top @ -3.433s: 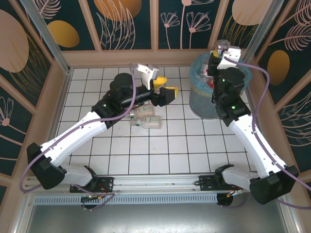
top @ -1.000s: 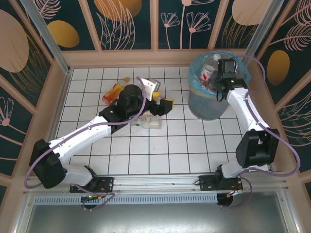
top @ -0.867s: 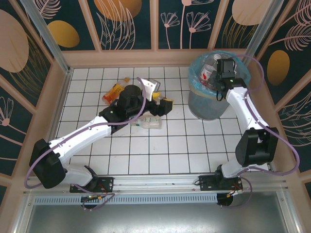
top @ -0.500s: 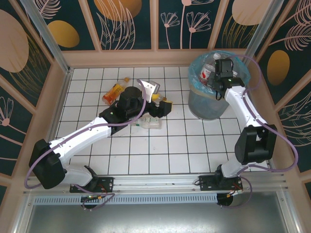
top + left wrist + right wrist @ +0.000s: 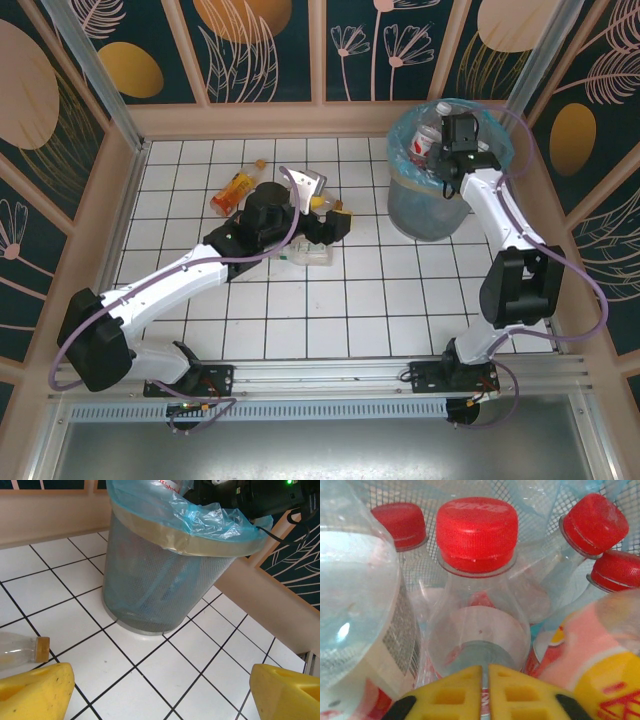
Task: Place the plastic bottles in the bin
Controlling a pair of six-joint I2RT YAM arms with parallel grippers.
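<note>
While the left arm (image 5: pixel 170 280) is holding a low, stretched pose across the tiles (image 5: pixel 330 320), slanting from the near edge toward the bin (image 5: pixel 420 205), the left gripper (image 5: pixel 330 212) is hovering just left of the bin. Its yellow fingers (image 5: pixel 35 690) are standing wide apart with nothing between them. Under that wrist, clear bottles (image 5: pixel 303 250) are lying flat left of the bin, and a tan-capped bottle (image 5: pixel 22 654) is resting on its side near the bin's foot. Farther left of the bin an orange bottle (image 5: pixel 236 186) is lying on the tiles. The right arm (image 5: pixel 505 225) is standing bent at a raised elbow on the near side of the bin, its forearm slanting up over the rim. The right gripper (image 5: pixel 485 692) is hanging inside the bin, fingers (image 5: pixel 445 695) drawn almost together with only a sliver between them, gripping nothing I can make out. Just beyond them, red-capped bottles (image 5: pixel 477 580) are standing packed in the bin.
</note>
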